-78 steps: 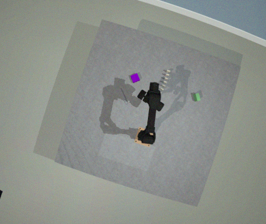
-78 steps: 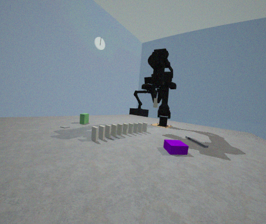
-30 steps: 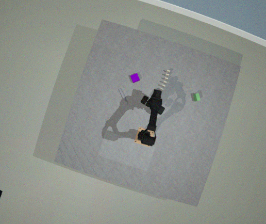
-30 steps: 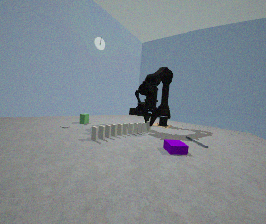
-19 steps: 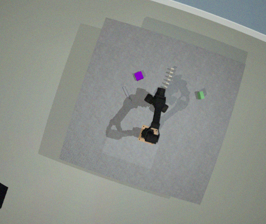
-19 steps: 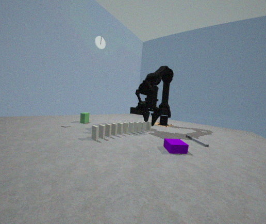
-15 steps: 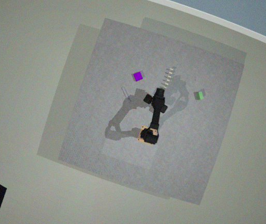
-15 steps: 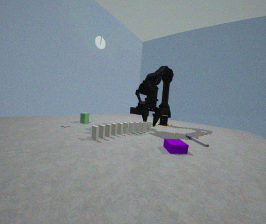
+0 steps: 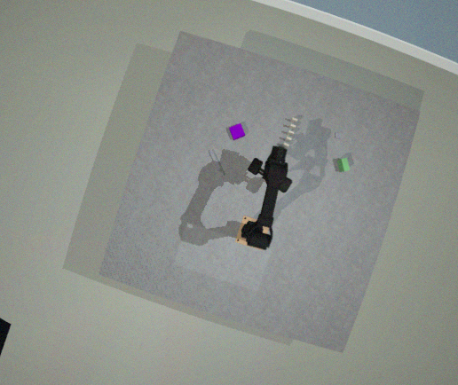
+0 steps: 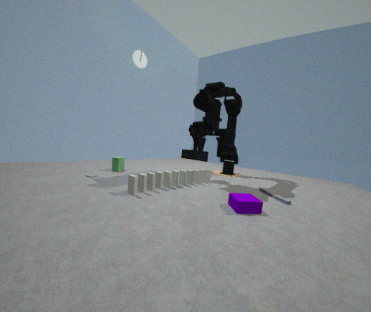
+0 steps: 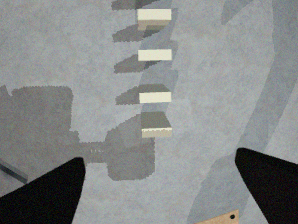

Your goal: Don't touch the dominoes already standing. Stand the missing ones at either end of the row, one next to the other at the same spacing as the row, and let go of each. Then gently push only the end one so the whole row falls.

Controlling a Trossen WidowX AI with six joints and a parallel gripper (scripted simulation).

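Note:
A row of several cream dominoes (image 9: pixel 289 132) (image 10: pixel 159 180) (image 11: pixel 154 55) stands upright, evenly spaced as far as I can see. The end domino nearest the arm's base (image 10: pixel 208 175) (image 11: pixel 156 121) also stands upright, in line with the others. In the wrist view its broad face shows grey and it touches neither finger. My gripper (image 10: pixel 199 148) (image 11: pixel 163 161) is wide open and empty, above the base end of the row, with a finger to either side of the row's line. The arm hides its fingertips in the top view. No loose domino is visible.
A purple block (image 9: pixel 237 131) (image 10: pixel 245 203) lies left of the row in the top view, a green block (image 9: pixel 343 164) (image 10: pixel 118 164) right. A grey rod (image 10: pixel 274 196) (image 11: pixel 13 172) lies on the purple block's side. A small flat piece (image 10: pixel 91 176) lies near the green block.

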